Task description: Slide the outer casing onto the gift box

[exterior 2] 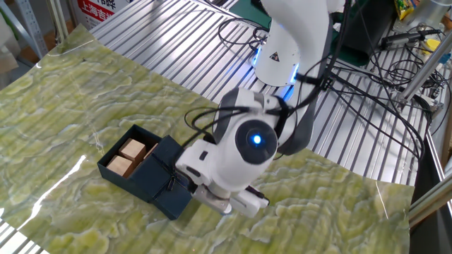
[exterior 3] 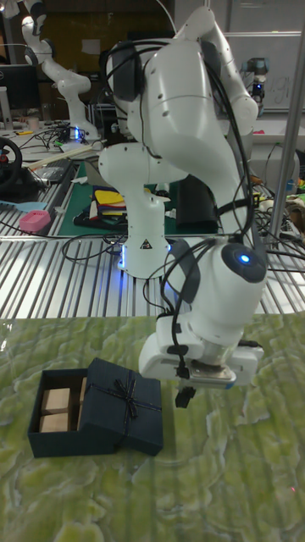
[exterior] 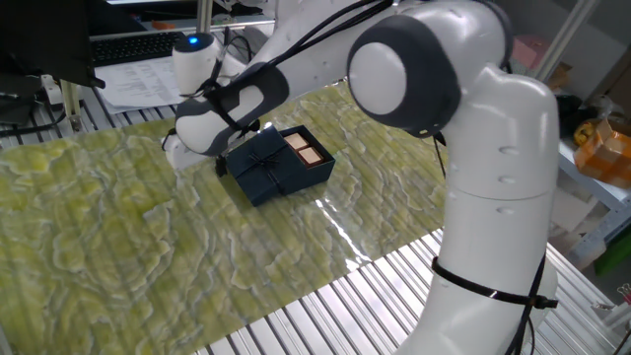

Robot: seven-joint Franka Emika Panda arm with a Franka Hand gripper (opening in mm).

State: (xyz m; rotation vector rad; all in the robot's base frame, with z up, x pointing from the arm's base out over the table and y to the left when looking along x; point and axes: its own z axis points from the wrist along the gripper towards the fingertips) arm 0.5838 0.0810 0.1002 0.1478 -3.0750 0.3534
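The outer casing (exterior 3: 123, 406), a navy sleeve with a thin bow, leans tilted on the gift box and partly overlaps it. Tan blocks sit inside the gift box's uncovered end. Both also show in one fixed view, outer casing (exterior: 261, 170) and gift box (exterior: 309, 153), and in the other fixed view, outer casing (exterior 2: 166, 181) and gift box (exterior 2: 126, 156). My gripper (exterior 3: 185, 395) hangs low just beyond the casing's free end, apart from it. Its dark fingertips (exterior: 225, 164) point down, and the hand hides the gap between them.
A green patterned mat (exterior: 118, 227) covers a slatted metal table (exterior: 335, 306). Cables (exterior 2: 367, 92) lie behind the mat near the arm's base. Papers and a keyboard (exterior: 138, 49) sit at the far edge.
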